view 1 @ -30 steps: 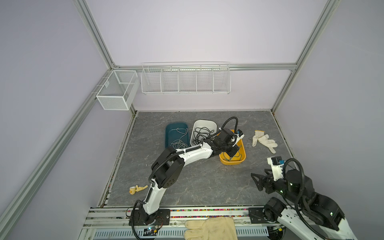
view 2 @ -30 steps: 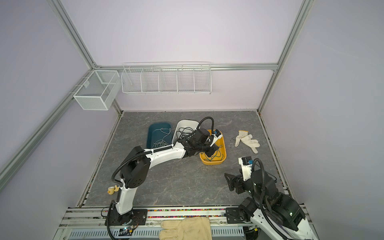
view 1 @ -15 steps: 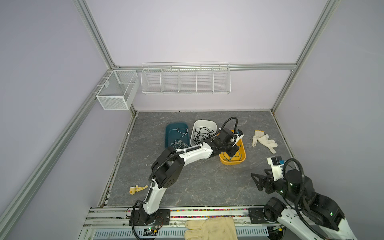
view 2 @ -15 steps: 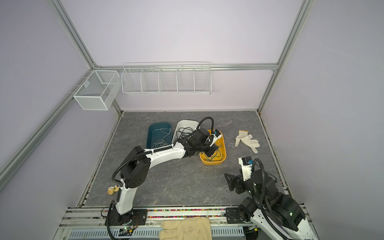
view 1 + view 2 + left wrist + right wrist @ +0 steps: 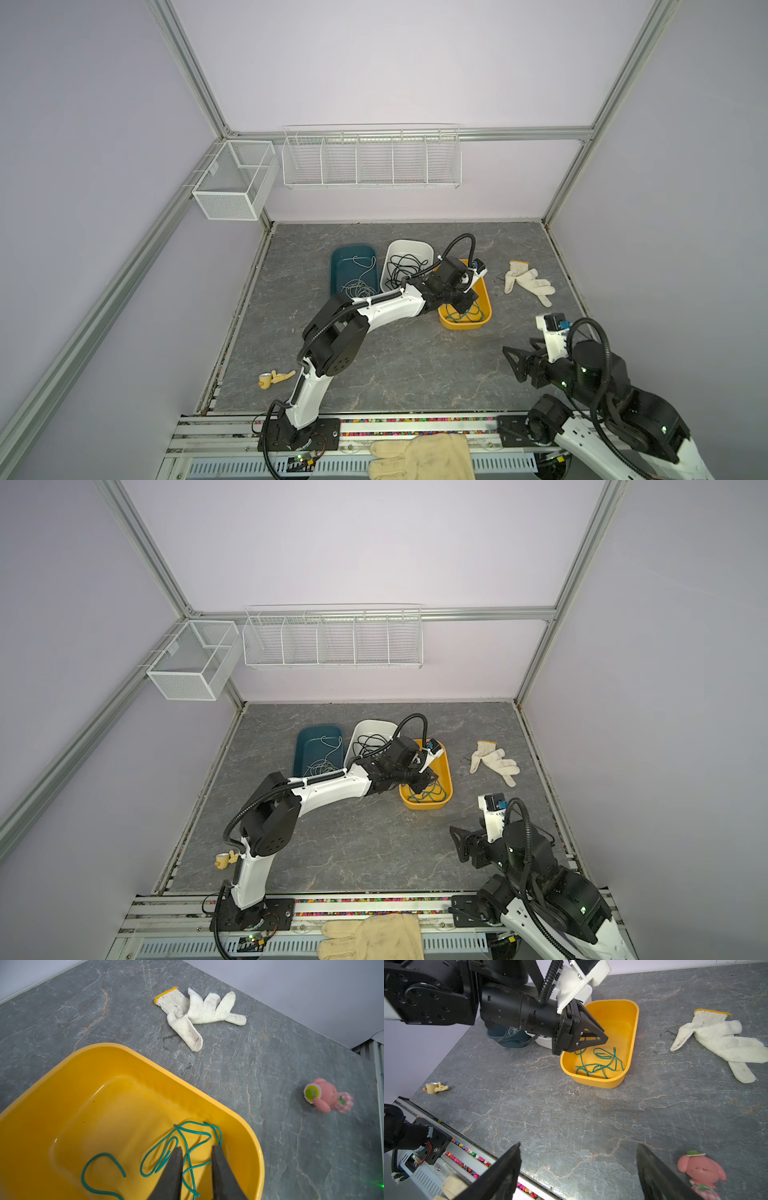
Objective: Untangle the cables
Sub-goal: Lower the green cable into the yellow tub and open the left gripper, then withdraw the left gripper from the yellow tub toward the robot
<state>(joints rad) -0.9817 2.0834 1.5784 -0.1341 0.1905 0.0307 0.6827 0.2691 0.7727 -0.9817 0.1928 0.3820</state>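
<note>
The cables lie sorted in three tubs. A teal-green cable point(image 5: 188, 1136) lies looped in the yellow tub point(image 5: 145, 1059), also seen in the right wrist view as loose teal loops point(image 5: 602, 1064). Black cables point(image 5: 405, 268) fill the white tub and white cables point(image 5: 359, 282) sit in the dark teal tub. My left gripper point(image 5: 197, 1147) hangs over the yellow tub with its jaws a little apart; the teal cable lies loose below them, not pinched. My right gripper point(image 5: 577, 1144) stands wide open over bare table at the front right, holding nothing.
A white knit glove point(image 5: 528, 282) lies right of the yellow tub point(image 5: 486, 299). A pink toy point(image 5: 702, 1169) sits near my right gripper. A small yellow toy point(image 5: 272, 378) lies at the front left. A large glove point(image 5: 419, 457) rests on the front rail.
My left gripper's jaws have parted a little over the yellow tub, freeing the teal cable. The right arm has not moved.
</note>
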